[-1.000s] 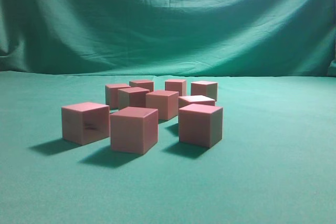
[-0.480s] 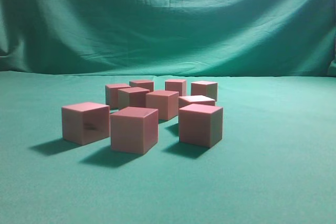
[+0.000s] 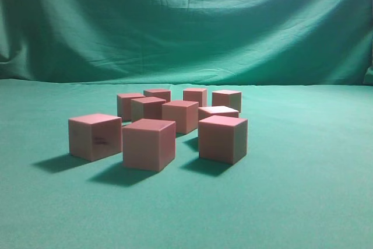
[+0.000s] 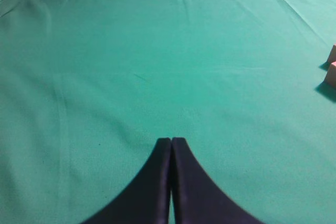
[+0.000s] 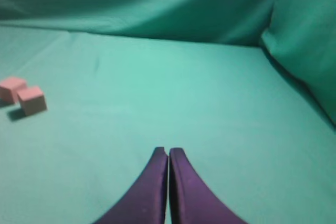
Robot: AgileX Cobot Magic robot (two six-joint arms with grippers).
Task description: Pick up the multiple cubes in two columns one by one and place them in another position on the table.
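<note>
Nothing has moved since the earlier frames: the cubes (image 3: 175, 121) sit clustered mid-table (image 3: 315, 202). Both the left gripper (image 4: 171, 141) and right gripper (image 5: 168, 151) hover closed, empty. The cubes lie right of the left gripper, left of the right (neither clearly nearer).

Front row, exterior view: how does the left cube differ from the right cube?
The left cube carries a small dark printed mark on its front face; the right cube shows none. The left cube stands clear of the group, while the right cube sits directly in front of another cube, hiding its lower part. Both look the same size and pinkish-red colour, upright on the table.
</note>
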